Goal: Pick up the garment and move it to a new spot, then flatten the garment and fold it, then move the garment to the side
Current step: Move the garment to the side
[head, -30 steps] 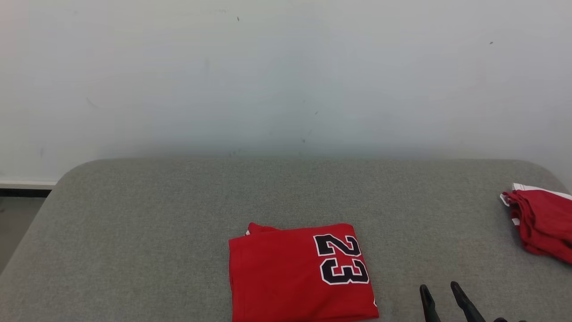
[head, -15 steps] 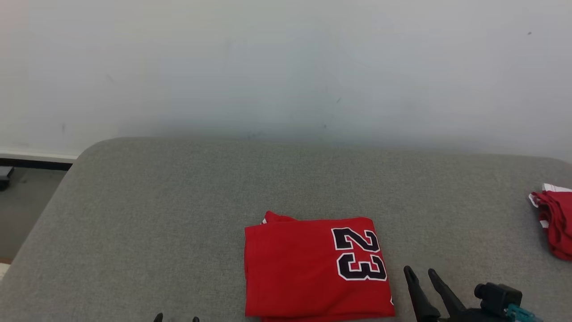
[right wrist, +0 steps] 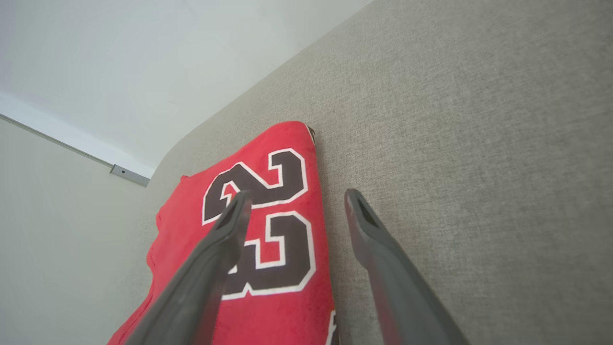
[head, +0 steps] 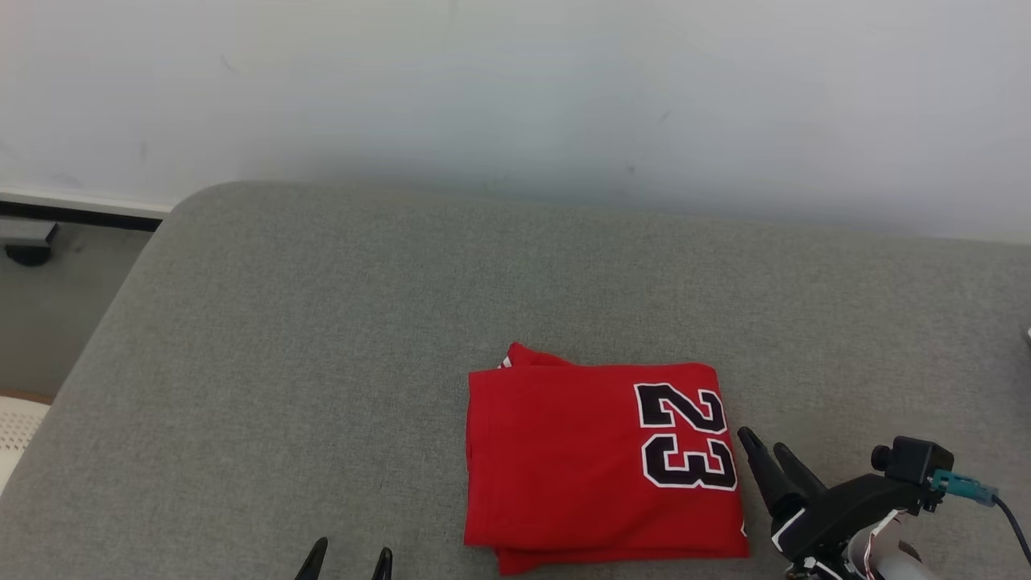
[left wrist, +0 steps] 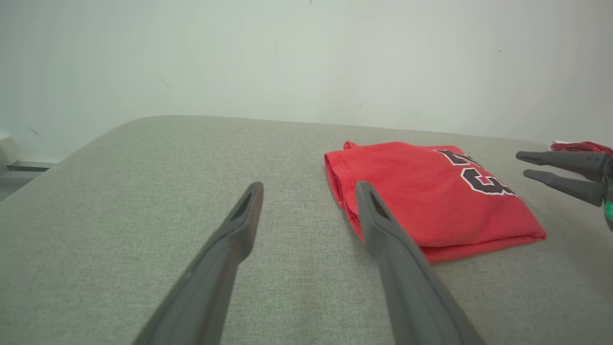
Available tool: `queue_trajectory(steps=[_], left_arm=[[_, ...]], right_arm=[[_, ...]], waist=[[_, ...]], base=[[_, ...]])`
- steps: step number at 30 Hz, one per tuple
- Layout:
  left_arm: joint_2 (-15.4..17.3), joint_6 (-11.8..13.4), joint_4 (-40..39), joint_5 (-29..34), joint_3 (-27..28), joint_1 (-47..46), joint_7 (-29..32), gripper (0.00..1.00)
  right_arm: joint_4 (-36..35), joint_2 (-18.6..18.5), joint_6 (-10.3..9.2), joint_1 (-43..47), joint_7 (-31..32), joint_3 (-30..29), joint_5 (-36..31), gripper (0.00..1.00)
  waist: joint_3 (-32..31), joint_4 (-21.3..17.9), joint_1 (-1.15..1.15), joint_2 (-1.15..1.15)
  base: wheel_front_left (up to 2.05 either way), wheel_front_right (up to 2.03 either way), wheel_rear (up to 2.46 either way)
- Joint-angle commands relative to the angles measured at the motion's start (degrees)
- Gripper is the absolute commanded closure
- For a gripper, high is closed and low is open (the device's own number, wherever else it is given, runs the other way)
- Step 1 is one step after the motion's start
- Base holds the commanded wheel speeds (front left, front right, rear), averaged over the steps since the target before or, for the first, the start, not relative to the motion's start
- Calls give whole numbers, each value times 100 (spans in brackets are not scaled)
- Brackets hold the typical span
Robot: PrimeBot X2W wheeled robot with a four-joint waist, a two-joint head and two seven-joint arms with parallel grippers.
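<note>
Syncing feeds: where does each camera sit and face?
Head view: on the head, looking down at the jersey on the grey surface; left claw and right claw at bottom.
Left wrist view: along its open claw, jersey at right, right claw beyond.
Right wrist view: along its claw, over the 23.
All share the jersey.

The right gripper [head: 761, 441] has two long, dark, tapered fingers [right wrist: 221, 244] with slotted tips, a black housing [head: 846, 503] trimmed white, a black camera block [head: 910, 461], a teal plug [head: 958, 485] with dark cable [head: 1013, 519], and perhaps a green lamp [left wrist: 609, 209].
</note>
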Motion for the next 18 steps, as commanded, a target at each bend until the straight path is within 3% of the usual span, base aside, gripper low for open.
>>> queue_trajectory(steps=[1,13,16,17,18], left_arm=[[-2,13,20,-1,-22,-102,-23,0],[-1,69,98,16,-187,-332,-23,0],[-1,56,116,37,-229,-364,-23,0],[-1,49,126,47,-244,-378,-23,0],[-2,42,135,59,-251,-391,-23,0]], right_arm=[[42,-36,0,-77,35,42,144,0],[-60,-156,1,-328,579,533,1079,0],[-162,-198,1,-336,607,554,1284,22],[-195,-219,1,-344,612,563,1318,45],[-217,-234,1,-347,605,567,1356,54]], waist=[[217,121,-1,-1],[429,174,-1,-1],[427,188,-1,-1],[424,197,-1,-1],[420,207,-1,-1]], base=[[0,0,0],[0,0,0],[0,0,0],[0,0,0],[0,0,0]])
